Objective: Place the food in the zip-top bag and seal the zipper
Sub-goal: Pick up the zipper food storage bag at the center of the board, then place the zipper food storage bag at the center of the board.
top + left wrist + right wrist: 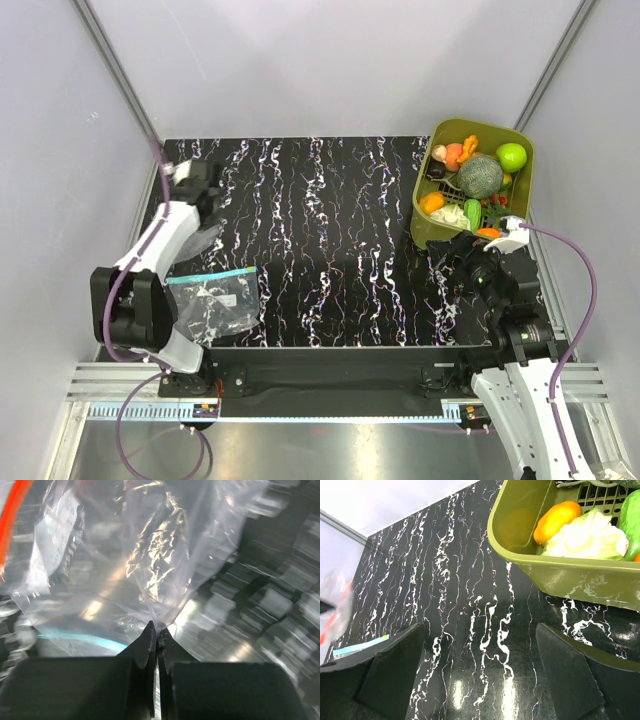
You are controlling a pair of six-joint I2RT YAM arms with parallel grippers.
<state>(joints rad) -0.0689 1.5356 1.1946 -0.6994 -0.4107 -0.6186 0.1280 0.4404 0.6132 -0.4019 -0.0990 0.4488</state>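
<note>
Food (470,175) lies heaped in the tub (428,225) at the far right corner of the table (330,250). None of it is in the bag (150,555) yet. The bag is well apart from it, at the far left, pinched in the left gripper (157,632), whose jaws are closed tight on a fold of the clear film. From that pinch the film fans away, and the zipper (11,525) shows only as an orange streak at the bag's far edge, so the mouth lies on the side away from the fingers. Whether it is open I cannot tell. A second bag with a teal strip (215,300) lies flat on the table just near of the held one. The right gripper (480,680) hangs just in front of the tub's near wall with its jaws spread wide and nothing between them. It is the arm next to the food, with an orange piece (555,520) close at its far right. Any piece it takes must likely cross the table leftward to the bag's mouth.
</note>
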